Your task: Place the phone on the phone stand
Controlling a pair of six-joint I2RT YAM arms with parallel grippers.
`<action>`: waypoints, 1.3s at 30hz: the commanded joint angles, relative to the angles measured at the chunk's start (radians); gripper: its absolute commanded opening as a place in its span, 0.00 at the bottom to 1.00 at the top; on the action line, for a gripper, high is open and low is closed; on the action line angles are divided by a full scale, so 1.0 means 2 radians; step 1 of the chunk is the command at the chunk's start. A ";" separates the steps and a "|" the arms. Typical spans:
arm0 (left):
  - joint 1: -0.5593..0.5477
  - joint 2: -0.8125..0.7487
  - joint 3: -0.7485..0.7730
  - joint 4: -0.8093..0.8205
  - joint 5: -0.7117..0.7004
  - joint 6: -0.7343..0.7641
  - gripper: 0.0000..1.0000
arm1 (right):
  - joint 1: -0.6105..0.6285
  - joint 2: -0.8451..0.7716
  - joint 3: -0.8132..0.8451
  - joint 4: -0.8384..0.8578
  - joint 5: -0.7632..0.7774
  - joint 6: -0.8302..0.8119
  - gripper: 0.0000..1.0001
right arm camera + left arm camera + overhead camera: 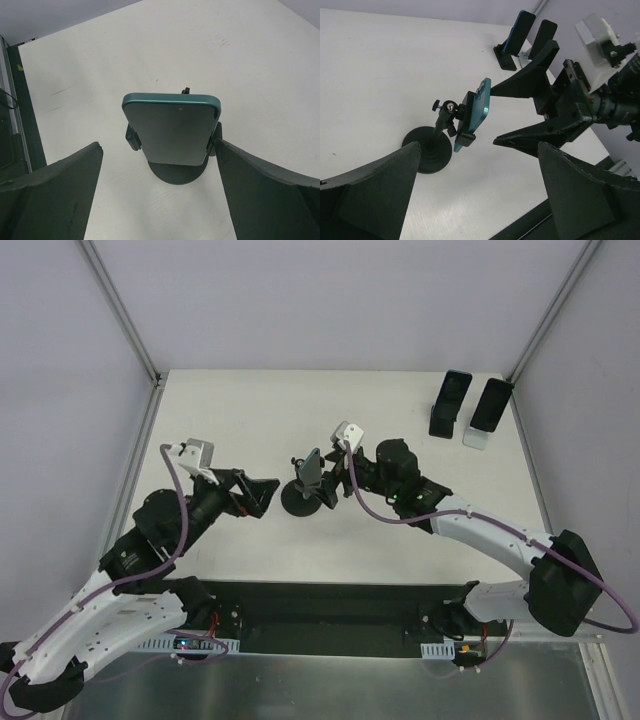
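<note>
phone (172,130): teal, tilted, seated in the clamp of the black phone stand (427,150), mid worktop (250,410) | right hand (328,480): fingers apart, flanking the phone, contact unclear | left hand (268,496): fingers apart, just left of the stand, not touching

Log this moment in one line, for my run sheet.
phone: in phone stand clamp | right gripper: open, flanking phone | left gripper: open, apart | task: looks done
</note>
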 commanded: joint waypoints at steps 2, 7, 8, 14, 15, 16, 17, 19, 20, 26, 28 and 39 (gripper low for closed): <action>0.004 -0.061 -0.006 -0.067 0.020 -0.025 0.99 | 0.003 0.021 0.037 0.008 0.016 -0.021 0.96; 0.004 -0.081 -0.004 -0.087 0.017 -0.021 0.99 | 0.015 0.048 0.052 0.015 0.017 -0.021 0.96; 0.004 -0.081 -0.005 -0.087 0.017 -0.020 0.99 | 0.018 0.052 0.054 0.017 0.021 -0.024 0.96; 0.003 -0.065 -0.001 -0.087 0.027 -0.017 0.99 | 0.055 0.087 0.073 0.041 0.140 -0.030 0.96; 0.004 -0.064 0.000 -0.087 0.031 -0.014 0.99 | 0.062 0.095 0.074 0.048 0.154 -0.031 0.96; 0.004 -0.063 0.002 -0.087 0.032 -0.013 0.99 | 0.065 0.100 0.075 0.055 0.171 -0.030 0.96; 0.004 -0.063 0.003 -0.087 0.033 -0.011 0.99 | 0.066 0.104 0.083 0.057 0.181 -0.028 0.96; 0.004 -0.065 0.006 -0.088 0.032 -0.004 0.99 | 0.066 0.120 0.092 0.051 0.184 -0.030 0.96; 0.004 -0.067 0.008 -0.088 0.032 -0.002 0.99 | 0.067 0.123 0.096 0.049 0.191 -0.029 0.97; 0.004 -0.068 0.019 -0.089 0.020 0.010 0.99 | 0.067 0.125 0.091 0.061 0.200 -0.024 0.66; 0.003 -0.052 0.029 -0.089 0.015 0.023 0.99 | 0.066 0.123 0.092 0.068 0.227 -0.021 0.39; 0.004 0.056 0.107 -0.057 0.013 0.092 0.99 | 0.038 0.162 0.190 0.070 0.456 -0.012 0.01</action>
